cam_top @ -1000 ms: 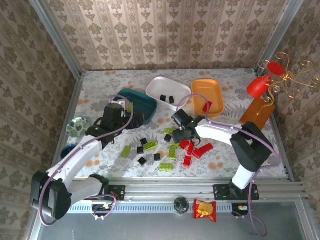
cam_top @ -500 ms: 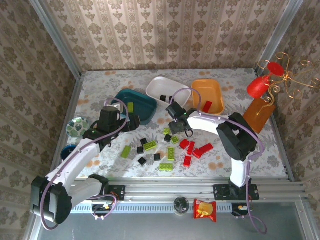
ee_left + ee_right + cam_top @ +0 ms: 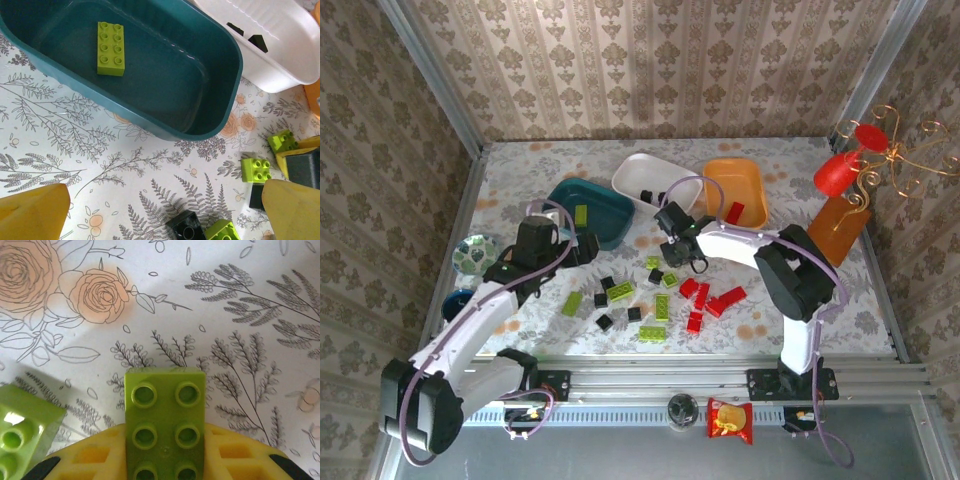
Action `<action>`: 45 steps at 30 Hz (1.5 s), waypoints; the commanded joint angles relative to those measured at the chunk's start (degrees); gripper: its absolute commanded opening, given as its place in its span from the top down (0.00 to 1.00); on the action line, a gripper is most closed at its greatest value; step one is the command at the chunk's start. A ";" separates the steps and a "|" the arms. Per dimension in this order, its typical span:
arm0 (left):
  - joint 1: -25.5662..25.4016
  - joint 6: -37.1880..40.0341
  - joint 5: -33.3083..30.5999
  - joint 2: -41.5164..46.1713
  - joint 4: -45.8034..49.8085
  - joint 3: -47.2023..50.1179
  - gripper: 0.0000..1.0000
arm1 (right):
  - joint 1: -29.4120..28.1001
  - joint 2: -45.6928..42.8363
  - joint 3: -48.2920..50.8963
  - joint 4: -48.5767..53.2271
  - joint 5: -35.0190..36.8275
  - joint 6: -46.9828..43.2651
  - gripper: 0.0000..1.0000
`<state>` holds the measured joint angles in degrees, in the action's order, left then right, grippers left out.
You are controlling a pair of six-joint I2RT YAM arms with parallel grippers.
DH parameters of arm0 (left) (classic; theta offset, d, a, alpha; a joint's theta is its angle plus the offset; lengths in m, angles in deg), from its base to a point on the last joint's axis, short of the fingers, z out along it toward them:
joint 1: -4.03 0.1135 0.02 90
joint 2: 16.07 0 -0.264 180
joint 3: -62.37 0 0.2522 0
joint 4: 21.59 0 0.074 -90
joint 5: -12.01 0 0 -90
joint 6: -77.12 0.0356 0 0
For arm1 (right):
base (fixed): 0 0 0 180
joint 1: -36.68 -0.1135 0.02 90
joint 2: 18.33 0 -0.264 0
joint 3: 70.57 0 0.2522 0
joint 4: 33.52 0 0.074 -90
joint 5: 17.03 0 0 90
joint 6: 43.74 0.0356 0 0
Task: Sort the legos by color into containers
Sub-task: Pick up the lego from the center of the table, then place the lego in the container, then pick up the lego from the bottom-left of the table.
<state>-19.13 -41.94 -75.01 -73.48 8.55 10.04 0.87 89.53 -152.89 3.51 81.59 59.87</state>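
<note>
Three containers stand at the back: a teal tray (image 3: pixel 610 205) holding a lime brick (image 3: pixel 111 48), a white tray (image 3: pixel 655 172) with black cubes (image 3: pixel 654 197), and an orange tray (image 3: pixel 735 178) with a red brick (image 3: pixel 734 212). Loose lime, red and black legos (image 3: pixel 663 306) lie scattered mid-table. My right gripper (image 3: pixel 165 440) is shut on a lime brick (image 3: pixel 165 410), just above the tablecloth near the pile (image 3: pixel 670 260). My left gripper (image 3: pixel 165 212) is open beside the teal tray's near wall, with a black cube (image 3: pixel 186 227) and lime bricks (image 3: pixel 256 169) close by.
A patterned bowl (image 3: pixel 475 253) and a dark blue cup (image 3: pixel 458 300) sit at the left edge. A red ornament on an orange stand (image 3: pixel 835 225) fills the right side. A snack packet (image 3: pixel 730 420) lies below the front rail. Walls enclose the table.
My right gripper moved slightly toward the back of the table and closed on a lime brick. My left arm drew back slightly from the teal tray, still open.
</note>
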 commanded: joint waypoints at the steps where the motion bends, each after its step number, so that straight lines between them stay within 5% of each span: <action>1: 0.49 -1.65 -1.88 2.67 1.57 1.24 0.00 | 0.22 -7.10 -0.01 -0.50 -4.25 0.22 0.75; 7: 0.09 -5.47 -6.81 7.84 6.01 3.94 0.00 | -1.92 -8.49 -10.53 -1.79 -12.41 1.51 0.76; 21: -5.72 -10.51 -8.29 11.42 11.17 8.54 0.05 | -3.91 21.64 -47.84 -0.30 -16.88 5.93 0.73; 23: -6.32 -10.74 -7.82 10.65 11.75 8.60 0.07 | -3.91 24.16 -51.07 0.98 -16.66 6.34 0.65; 26: -7.20 -10.54 -7.50 9.52 12.69 8.42 0.09 | -3.61 26.00 -54.51 2.32 -16.36 6.89 0.36; 31: -8.70 -10.12 -7.37 7.71 14.36 7.98 0.16 | -2.86 22.19 -52.29 1.05 -16.25 7.36 0.28; 37: -11.98 -10.98 -8.44 2.65 17.65 7.69 0.27 | -0.79 11.43 -36.93 -6.53 -16.87 10.26 0.27; 45: -16.56 -11.07 -13.69 -4.75 21.41 6.49 0.28 | 1.00 3.70 -24.08 -10.96 -16.09 11.44 0.27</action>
<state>-35.26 -52.17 -85.13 -77.20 26.59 18.20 1.74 95.47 -179.38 -4.66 65.59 69.99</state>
